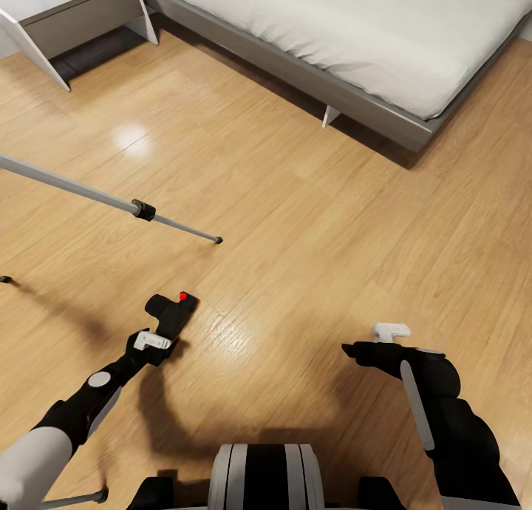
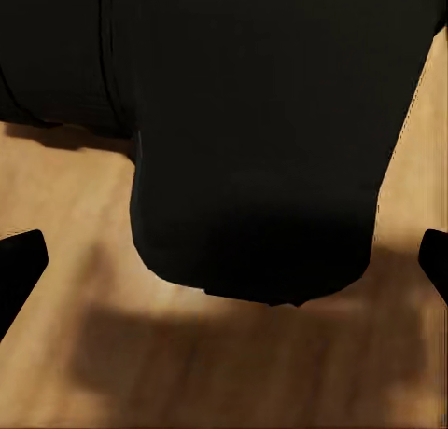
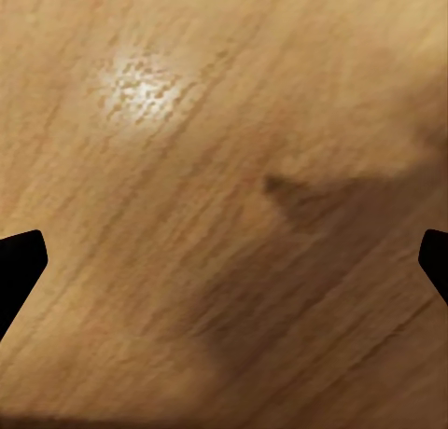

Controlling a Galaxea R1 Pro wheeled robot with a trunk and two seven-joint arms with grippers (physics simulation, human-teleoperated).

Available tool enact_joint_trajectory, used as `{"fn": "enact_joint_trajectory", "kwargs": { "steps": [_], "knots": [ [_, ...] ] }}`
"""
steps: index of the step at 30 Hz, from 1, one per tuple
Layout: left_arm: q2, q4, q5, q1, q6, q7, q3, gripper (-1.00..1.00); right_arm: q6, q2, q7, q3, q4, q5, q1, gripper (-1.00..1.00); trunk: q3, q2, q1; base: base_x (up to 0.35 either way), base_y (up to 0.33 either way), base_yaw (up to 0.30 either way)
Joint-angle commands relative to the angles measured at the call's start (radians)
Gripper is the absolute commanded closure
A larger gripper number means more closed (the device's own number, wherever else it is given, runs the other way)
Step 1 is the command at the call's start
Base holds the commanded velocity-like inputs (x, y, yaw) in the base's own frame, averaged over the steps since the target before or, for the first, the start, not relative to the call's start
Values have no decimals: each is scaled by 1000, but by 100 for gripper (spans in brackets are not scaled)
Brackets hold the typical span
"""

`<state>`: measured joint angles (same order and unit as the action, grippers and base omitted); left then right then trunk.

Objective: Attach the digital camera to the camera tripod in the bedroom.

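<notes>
On the light wood floor of the bedroom, the digital camera is lying on the boards below the open left pincer, with its red button facing up. In the left wrist view the black body of the digital camera is sitting between the two fingertips, but this pincer is still wide open around it. The right pincer is hanging over bare floor, well apart from the camera; in the right wrist view its fingertips are standing wide apart with nothing between them, so it is released.

One silver leg of the camera tripod is slanting down to the floor beyond the camera, near the left edge of the head view, and its head plate is outside the pictures. The low grey bed is standing at the far side.

As I judge it, the picking up, the carrying to the tripod head and the attaching are not yet done.
</notes>
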<state>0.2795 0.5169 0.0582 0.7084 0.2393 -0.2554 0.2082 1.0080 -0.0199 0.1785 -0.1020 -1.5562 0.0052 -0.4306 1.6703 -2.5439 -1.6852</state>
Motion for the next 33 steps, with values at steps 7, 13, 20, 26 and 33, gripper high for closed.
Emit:
{"fn": "enact_joint_trajectory", "kwargs": {
  "steps": [7, 13, 20, 26, 33],
  "knots": [
    [-24, -19, 5, 22, 3, 28, 6, -100, 4, 0, -1, -1, -1, 1, 0, -100, 1, 0, 0, 0, 0, 0],
    [-35, -21, 5, 37, 3, 33, 7, -100, 4, 0, -5, -1, -1, 1, 0, -100, 1, 0, 0, 0, 0, 0],
    [-37, -22, 5, 45, 3, 36, 7, -100, 4, 0, -5, 0, -1, 1, 0, -100, 1, 0, 0, 0, 0, 0],
    [-38, -25, 5, 53, 3, 37, 7, -100, 4, -1, -7, 1, -1, 1, 0, -100, 1, 0, 0, 0, 0, 0],
    [-38, -35, 4, 58, 3, 37, 7, 100, 4, -1, -8, 1, -1, 1, 0, -100, 1, 0, 0, 0, 0, 0]
  ]
}}
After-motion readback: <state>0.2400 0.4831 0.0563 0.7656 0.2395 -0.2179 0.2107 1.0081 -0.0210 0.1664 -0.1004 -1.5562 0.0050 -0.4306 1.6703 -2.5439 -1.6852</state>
